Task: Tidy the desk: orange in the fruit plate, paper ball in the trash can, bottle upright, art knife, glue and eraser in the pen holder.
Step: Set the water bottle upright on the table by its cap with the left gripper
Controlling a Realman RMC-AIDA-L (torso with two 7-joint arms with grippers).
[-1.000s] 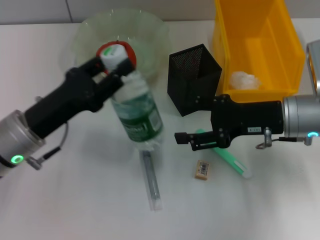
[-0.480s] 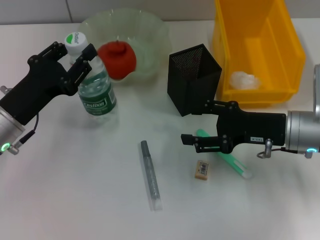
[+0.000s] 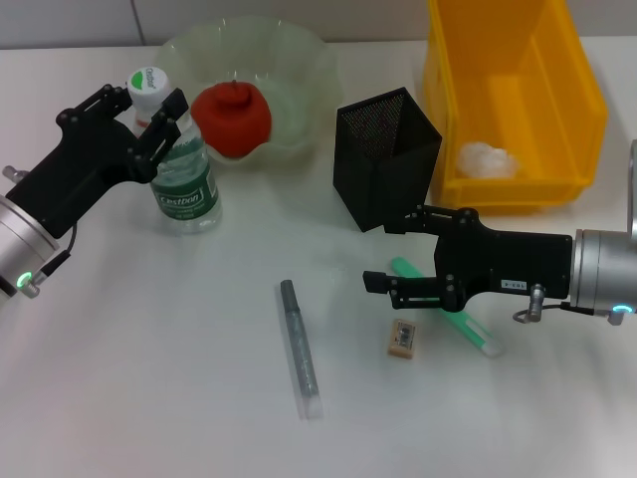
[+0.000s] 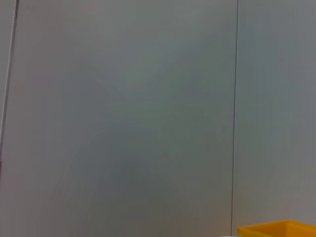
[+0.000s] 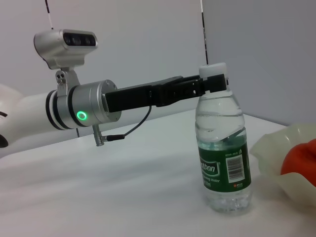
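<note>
The bottle (image 3: 186, 184) (image 5: 224, 163) stands upright left of the fruit plate (image 3: 294, 60) (image 5: 274, 153), which holds the orange (image 3: 234, 119) (image 5: 302, 157). My left gripper (image 3: 139, 105) (image 5: 213, 87) is closed, its fingers on either side of the bottle's neck. The paper ball (image 3: 485, 157) lies in the yellow trash can (image 3: 518, 60). My right gripper (image 3: 383, 254) hangs open in front of the pen holder (image 3: 386, 154), above a green stick (image 3: 453, 324). The eraser (image 3: 402, 338) lies beside it. A grey stick (image 3: 300, 349) lies mid-table. Which stick is the art knife or the glue I cannot tell.
The left wrist view shows a grey wall and a corner of the trash can (image 4: 276, 229). Pen holder and trash can stand close together at the back right. The table's white top (image 3: 149, 378) stretches across the front.
A second ago my left gripper carried the tilted bottle near the plate. It has set the bottle upright to the plate's left and still holds it. My right gripper has drifted slightly toward the front.
</note>
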